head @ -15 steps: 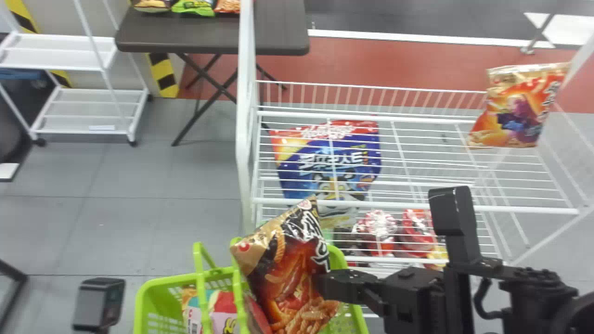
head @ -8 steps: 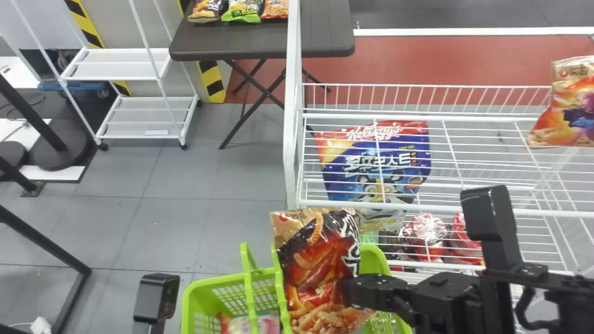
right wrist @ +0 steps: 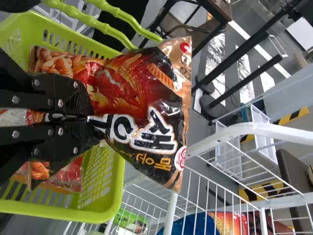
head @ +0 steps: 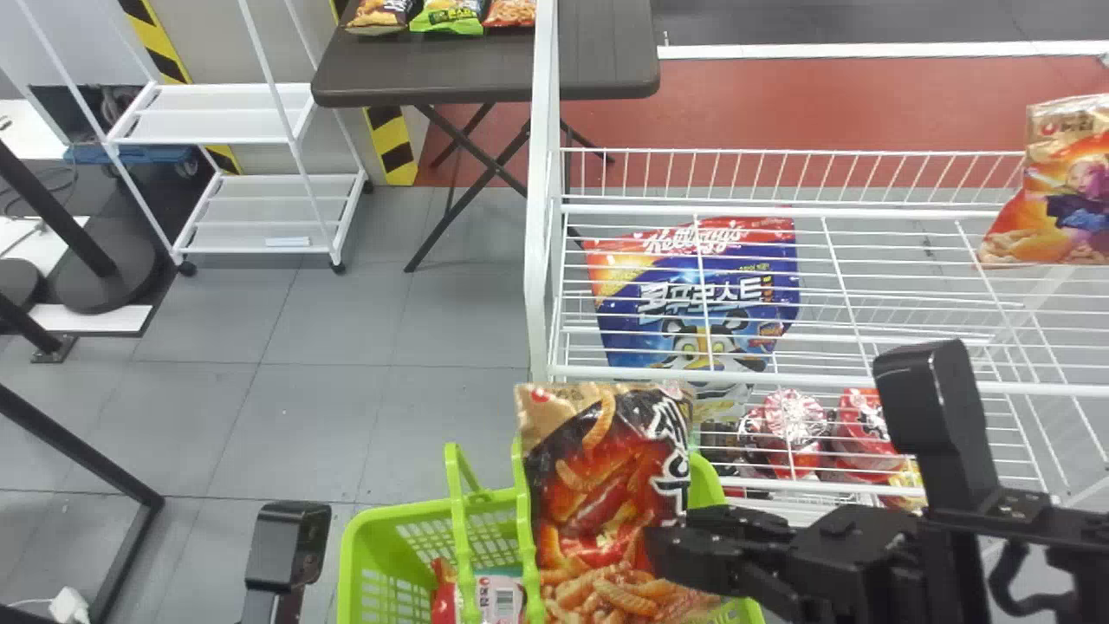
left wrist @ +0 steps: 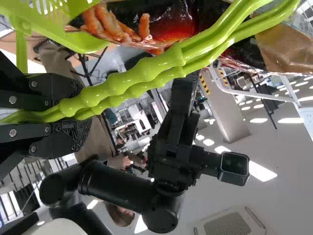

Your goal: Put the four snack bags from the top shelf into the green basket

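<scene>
Because the dark snack bag point(head: 598, 477) stands upright beside the raised handles point(left wrist: 137, 72) of the green basket point(head: 390, 517), it could catch or topple outward if released askew, the right claw point(right wrist: 91, 117) slanting down as it pinches the bag over the basket, the left claw point(left wrist: 85, 115) clamped on those handles.

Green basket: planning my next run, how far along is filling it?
Snack bags already lie in the green basket. The right gripper holds the black-and-red bag over it, not yet released. The orange bag on the top shelf is left.
</scene>
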Tool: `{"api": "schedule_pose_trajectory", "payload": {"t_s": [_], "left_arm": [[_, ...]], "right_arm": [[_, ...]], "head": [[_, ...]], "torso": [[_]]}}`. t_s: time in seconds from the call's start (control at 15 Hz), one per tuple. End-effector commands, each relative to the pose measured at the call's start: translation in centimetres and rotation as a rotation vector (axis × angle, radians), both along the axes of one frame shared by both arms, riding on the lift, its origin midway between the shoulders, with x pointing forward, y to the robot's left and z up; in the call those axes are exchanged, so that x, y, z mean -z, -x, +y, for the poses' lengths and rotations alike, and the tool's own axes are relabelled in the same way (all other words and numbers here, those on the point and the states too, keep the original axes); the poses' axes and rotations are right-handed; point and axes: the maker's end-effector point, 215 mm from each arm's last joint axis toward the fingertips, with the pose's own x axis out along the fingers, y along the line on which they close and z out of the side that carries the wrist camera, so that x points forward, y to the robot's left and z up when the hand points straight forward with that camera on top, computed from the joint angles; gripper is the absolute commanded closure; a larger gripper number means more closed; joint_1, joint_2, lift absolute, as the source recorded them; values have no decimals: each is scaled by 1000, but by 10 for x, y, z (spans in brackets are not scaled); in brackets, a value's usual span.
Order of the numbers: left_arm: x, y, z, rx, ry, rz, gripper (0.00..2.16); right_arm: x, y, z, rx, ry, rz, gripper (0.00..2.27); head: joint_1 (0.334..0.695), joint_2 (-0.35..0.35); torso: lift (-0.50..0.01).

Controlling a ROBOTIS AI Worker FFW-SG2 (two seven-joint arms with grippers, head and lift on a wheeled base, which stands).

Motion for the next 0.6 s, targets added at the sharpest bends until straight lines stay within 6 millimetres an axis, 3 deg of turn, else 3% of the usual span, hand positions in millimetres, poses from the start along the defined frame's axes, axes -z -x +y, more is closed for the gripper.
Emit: {"api": "schedule_pose_trajectory", "payload": {"t_s": [0.0,0.4,0.53], "left_arm": [[0,-2,0,1,12,5,2145],[1,-13,-1,-5,40,-13,2145],[0,-14,-2,-6,45,-15,2145]], "right_arm": [[5,7,-6,-3,16,15,-2],[-9,3,-21,18,-17,-2,46],[-17,-25,-56,109,9,-44,49]], "head": [[695,45],[695,8],[695,-7]], "torso": [[0],[0],[0]]}}
